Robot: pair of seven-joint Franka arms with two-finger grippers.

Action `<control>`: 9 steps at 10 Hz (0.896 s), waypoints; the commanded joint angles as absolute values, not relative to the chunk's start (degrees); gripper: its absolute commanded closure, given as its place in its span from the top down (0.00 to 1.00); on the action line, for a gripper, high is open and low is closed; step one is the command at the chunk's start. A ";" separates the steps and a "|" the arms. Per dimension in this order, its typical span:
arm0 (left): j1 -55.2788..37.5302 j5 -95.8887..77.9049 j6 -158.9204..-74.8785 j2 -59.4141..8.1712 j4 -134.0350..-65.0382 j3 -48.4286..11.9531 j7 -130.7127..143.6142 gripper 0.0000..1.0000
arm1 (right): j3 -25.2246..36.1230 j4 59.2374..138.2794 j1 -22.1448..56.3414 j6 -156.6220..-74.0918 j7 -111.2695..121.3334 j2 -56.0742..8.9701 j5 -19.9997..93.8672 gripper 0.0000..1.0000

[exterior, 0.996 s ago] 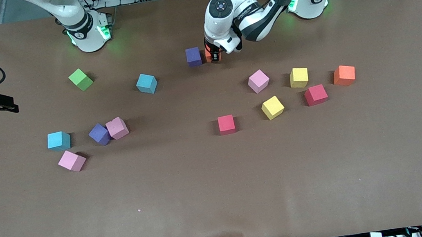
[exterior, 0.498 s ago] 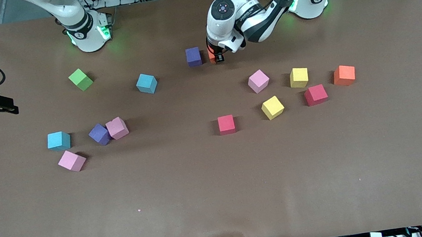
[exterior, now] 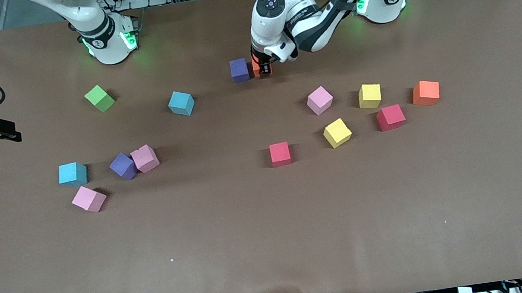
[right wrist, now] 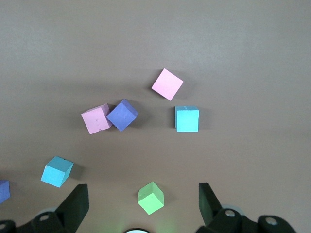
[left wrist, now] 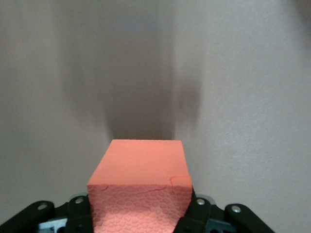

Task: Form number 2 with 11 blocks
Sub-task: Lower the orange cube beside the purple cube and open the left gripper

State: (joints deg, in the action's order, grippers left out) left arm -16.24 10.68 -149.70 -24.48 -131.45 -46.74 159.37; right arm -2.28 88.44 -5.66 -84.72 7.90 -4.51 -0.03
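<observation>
My left gripper (exterior: 262,68) is clamped on an orange cube (left wrist: 141,187), held low just beside a purple cube (exterior: 239,70), at the edge of the table by the arms' bases. Whether the orange cube rests on the table (exterior: 275,246) or hangs just above it I cannot tell from the front view. The number 2 is not yet formed: these two cubes look like the start of its top row, and the other blocks lie scattered nearer the front camera, among them a pink one (exterior: 320,100), two yellow (exterior: 370,95) and a red (exterior: 280,154).

To place well, I should bring the orange face flush and square against the purple, set it flat, then open without dragging it.

My right gripper (right wrist: 141,204) waits with jaws wide, high over the group of cubes at its own end of the table, the green cube (right wrist: 151,197) among them.
</observation>
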 commanded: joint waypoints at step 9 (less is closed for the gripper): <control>-17.31 28.89 -151.96 -30.84 -130.17 -46.32 183.94 0.64 | -4.31 85.08 -6.77 -83.76 8.35 -6.15 0.79 1.00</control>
